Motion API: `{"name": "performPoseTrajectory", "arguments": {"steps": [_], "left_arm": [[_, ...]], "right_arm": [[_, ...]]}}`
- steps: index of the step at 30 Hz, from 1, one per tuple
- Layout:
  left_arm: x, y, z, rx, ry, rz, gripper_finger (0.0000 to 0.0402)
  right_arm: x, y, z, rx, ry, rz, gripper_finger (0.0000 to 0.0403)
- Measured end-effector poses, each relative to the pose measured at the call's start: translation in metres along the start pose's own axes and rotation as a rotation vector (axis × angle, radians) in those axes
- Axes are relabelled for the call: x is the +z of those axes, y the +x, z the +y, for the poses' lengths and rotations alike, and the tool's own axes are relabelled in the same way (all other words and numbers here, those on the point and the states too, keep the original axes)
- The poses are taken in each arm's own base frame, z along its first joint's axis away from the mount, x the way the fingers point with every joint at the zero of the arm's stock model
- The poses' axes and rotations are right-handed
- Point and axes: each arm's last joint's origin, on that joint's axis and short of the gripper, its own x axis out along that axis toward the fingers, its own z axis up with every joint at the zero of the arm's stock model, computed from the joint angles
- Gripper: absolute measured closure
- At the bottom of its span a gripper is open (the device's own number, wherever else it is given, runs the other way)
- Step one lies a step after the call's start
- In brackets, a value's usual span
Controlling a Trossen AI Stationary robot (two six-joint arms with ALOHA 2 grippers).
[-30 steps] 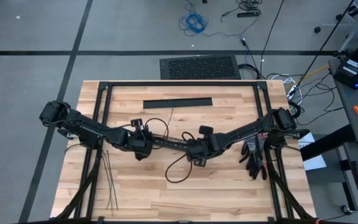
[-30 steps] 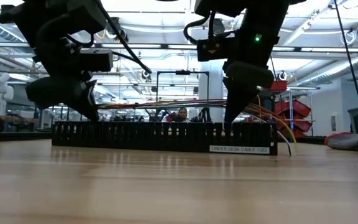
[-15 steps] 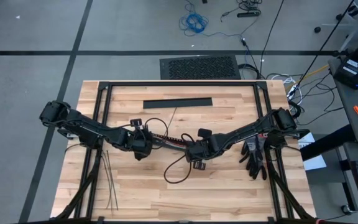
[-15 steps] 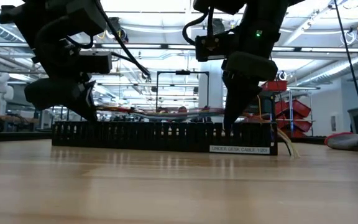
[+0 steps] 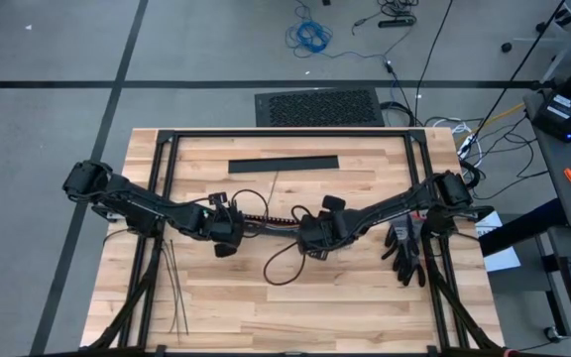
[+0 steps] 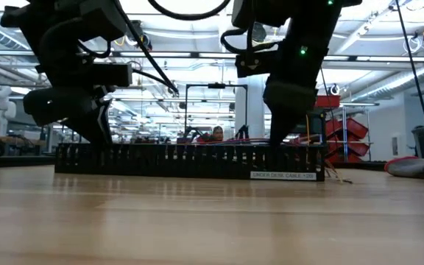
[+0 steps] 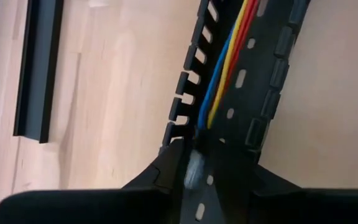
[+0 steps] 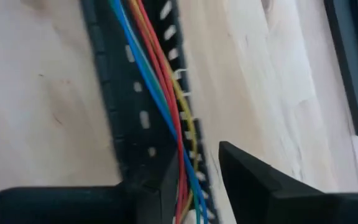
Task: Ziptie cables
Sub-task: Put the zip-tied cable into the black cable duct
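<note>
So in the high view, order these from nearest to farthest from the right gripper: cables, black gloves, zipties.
From the right gripper:
1. Cables, at its fingers, mid-table.
2. Black gloves, by the table's right edge.
3. Zipties, front-left corner.

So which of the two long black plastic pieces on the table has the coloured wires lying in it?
The slotted duct stretched between the two arms holds the cables. The other black strip, lying apart toward the table's far edge, has none on it.

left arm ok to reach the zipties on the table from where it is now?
Probably yes. The zipties lie bare on the table's left front, nothing on them. The left gripper sits at the duct with the cables, so it must back off first.
</note>
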Motion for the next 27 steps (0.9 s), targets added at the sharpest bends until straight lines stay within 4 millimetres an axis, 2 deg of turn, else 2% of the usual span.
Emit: {"name": "performPoseTrajectory", "arguments": {"steps": [11, 17, 22, 27], "left_arm": [[0.000, -0.001, -0.002, -0.011, 0.000, -0.001, 0.0319], [0.003, -0.003, -0.002, -0.016, -0.043, -0.016, 0.0319], [0.010, -0.008, -0.004, -0.027, -0.056, -0.046, 0.0319], [0.012, -0.008, -0.004, -0.032, -0.089, -0.061, 0.0319]], "right_arm": [[-0.006, -0.007, 0.013, 0.057, -0.016, 0.003, 0.0291], [-0.005, -0.009, 0.011, -0.049, -0.016, -0.063, 0.0283], [-0.003, -0.026, 0.002, -0.079, 0.051, -0.127, 0.0283], [-0.009, -0.056, 0.000, -0.042, 0.126, -0.212, 0.0294]]}}
